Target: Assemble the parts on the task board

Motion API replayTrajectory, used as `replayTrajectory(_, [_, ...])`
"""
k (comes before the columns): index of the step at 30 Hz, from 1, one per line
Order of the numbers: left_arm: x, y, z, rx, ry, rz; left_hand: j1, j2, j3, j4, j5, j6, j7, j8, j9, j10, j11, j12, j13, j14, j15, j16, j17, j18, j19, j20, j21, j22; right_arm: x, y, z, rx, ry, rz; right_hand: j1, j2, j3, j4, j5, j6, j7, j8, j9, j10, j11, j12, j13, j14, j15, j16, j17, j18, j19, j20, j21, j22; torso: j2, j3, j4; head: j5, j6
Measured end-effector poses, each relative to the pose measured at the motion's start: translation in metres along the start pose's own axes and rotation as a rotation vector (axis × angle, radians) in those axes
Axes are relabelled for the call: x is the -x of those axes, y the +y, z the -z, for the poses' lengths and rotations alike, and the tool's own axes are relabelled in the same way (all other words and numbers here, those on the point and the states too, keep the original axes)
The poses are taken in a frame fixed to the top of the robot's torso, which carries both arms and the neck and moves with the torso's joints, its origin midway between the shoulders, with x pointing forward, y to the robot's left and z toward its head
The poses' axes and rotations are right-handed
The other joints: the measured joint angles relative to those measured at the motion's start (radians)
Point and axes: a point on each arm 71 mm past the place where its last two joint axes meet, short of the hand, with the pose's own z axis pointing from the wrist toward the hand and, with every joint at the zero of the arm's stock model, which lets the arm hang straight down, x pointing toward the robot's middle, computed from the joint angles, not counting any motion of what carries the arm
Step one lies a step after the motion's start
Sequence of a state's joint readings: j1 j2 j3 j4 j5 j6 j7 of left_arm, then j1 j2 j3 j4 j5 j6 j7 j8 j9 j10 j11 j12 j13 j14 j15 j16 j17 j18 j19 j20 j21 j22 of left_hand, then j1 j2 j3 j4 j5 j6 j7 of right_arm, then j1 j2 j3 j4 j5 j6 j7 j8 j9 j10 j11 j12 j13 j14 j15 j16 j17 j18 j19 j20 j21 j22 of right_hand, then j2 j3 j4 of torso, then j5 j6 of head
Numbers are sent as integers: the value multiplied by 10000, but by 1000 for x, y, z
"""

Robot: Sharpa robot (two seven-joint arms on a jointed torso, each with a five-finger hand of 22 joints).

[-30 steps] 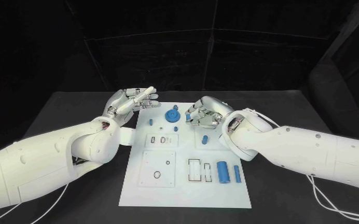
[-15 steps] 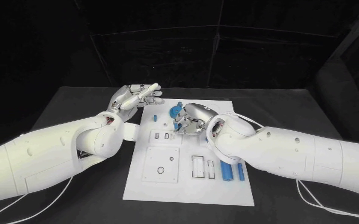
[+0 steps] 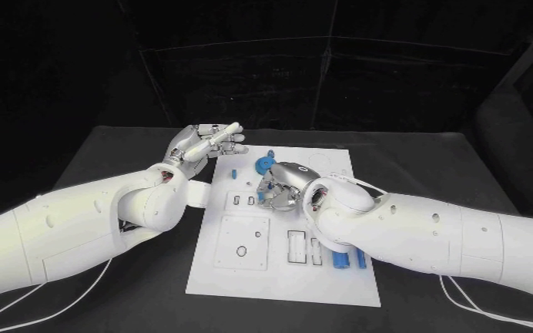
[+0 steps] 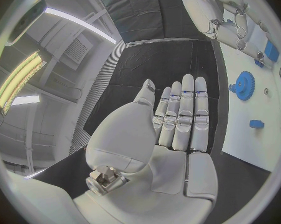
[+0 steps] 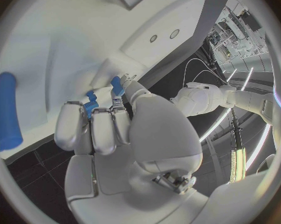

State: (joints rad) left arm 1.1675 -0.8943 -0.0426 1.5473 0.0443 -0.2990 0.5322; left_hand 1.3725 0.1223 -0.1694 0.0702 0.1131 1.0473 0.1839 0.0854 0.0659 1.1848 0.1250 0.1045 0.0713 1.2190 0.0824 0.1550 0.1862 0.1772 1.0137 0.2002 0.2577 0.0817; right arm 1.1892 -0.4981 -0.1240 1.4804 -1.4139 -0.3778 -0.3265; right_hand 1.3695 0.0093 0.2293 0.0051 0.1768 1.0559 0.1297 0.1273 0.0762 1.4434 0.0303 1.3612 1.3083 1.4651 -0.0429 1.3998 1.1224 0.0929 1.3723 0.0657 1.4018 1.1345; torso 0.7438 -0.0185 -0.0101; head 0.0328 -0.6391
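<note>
a black tabletop under dark drapes carries the white task board at its middle. the left arm reaches in along the board's left edge, and the left hand hovers above the board's far left corner with fingers straight, held side by side and pointing to the right, gripping nothing; the left wrist view shows the same flat, extended palm over the dark tabletop beside the board. the right arm crosses the board from the right, its right hand curled palm-down over the board's middle, just near the blue gear. in the right wrist view the curled fingers have small blue parts at their tips; whether they pinch them i cannot tell. a blue cylinder lies on the board apart from the hand.
</note>
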Motion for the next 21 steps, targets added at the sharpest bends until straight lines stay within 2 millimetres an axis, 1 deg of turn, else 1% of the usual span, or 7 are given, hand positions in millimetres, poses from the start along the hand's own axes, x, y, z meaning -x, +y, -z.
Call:
replayTrajectory(3, [0, 0, 0, -2, -5, -8, 0, 0, 0, 0, 0, 0, 0, 0, 0, 0, 0, 0, 0, 36, 36, 0, 10, 1, 0, 0, 0, 0, -1, 2, -1, 52, 3, 69, 0, 0, 0, 0, 0, 1, 1, -7, 0, 0, 0, 0, 0, 0, 0, 0, 0, 0, 0, 0, 0, 0, -2, 2, -4, 10, -20])
replayTrajectory(8, [0, 0, 0, -3, -12, -16, 0, 0, 0, 0, 0, 0, 0, 0, 0, -1, 0, -40, -1, 37, 36, 0, 10, 0, 0, 1, 0, -1, -1, 3, -1, 86, -10, 144, -27, -27, -1, 1, -1, 4, 3, -36, -2, 0, 0, 0, 0, 0, 0, 0, -1, 0, 0, 0, 0, 0, -2, 3, -6, 17, -42])
replayTrajectory(10, [0, 0, 0, -4, -18, -22, 0, 0, -16, -16, 0, 0, 0, 0, 0, -1, 1, -41, -1, 71, 2, 0, 9, 0, 0, 1, 0, -1, -2, 3, -1, 105, -13, 163, -27, -27, -1, 1, -1, 7, 7, -37, -5, 0, 0, 0, 0, 0, 0, 0, 0, 0, 0, 0, 0, 1, -2, 3, -6, 21, -43])
replayTrajectory(14, [0, 0, 0, -8, -45, -40, 0, 0, -28, -28, 0, 35, 35, 0, 0, 35, 37, -80, -1, 70, 2, 0, 24, 1, -1, 1, -1, -21, -2, 4, -1, 128, -15, 191, -27, -28, -1, 1, -3, 17, 16, -46, -15, 0, 0, 1, 0, 0, 0, 0, -1, 0, 0, 0, 0, 1, -2, 3, -6, 31, -42])
replayTrajectory(17, [1, 0, 0, -12, -69, -55, 0, 0, -28, -28, 0, 34, 35, 0, 0, 72, 1, -86, -1, 70, 2, 0, 24, 0, -1, 1, -1, -24, -2, 4, -2, 137, -18, 200, -27, -28, -2, 1, -6, 25, 23, -60, -15, 0, 0, 1, 0, 0, 0, 0, -1, 0, 0, 0, 0, 1, -2, 3, -11, 41, -69])
replayTrajectory(21, [1, 0, 0, -19, -83, -65, 0, 0, -28, -28, 0, 34, 35, 1, 0, 72, 1, -86, -2, 70, 2, -42, 24, 1, -1, 1, -1, -24, -3, 5, -2, 144, -44, 197, -40, -41, -2, 1, -6, 43, 16, -94, -14, 0, 0, 1, 0, 0, 0, 0, -1, 0, 0, 0, 0, 1, -1, 4, -12, 46, -93])
